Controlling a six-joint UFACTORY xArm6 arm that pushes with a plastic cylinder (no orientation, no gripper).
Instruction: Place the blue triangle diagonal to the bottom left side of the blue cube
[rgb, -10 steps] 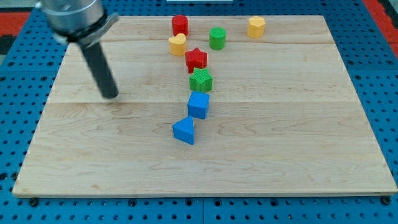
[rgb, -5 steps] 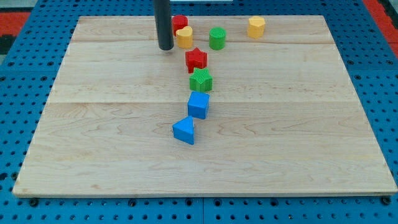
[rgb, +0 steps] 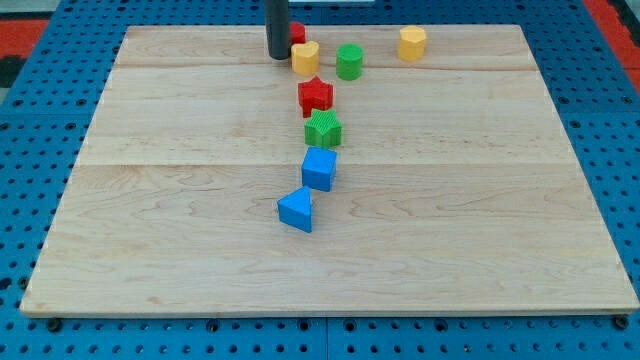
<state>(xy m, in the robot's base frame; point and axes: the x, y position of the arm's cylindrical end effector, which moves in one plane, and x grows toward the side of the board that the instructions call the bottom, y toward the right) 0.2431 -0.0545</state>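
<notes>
Blue triangle (rgb: 295, 210) lies just lower-left of the blue cube (rgb: 320, 168); my tip (rgb: 277, 56), gripperless, grasps nothing.

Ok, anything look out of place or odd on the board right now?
Only my tip: it is at the view's top, against the red block and yellow heart, far from the blue triangle, which already sits lower left of the blue cube.

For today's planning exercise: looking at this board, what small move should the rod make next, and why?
Probably none beyond lifting clear: the blue triangle already sits diagonally below-left of the blue cube, while my tip is far off at the view's top beside the yellow heart.
</notes>
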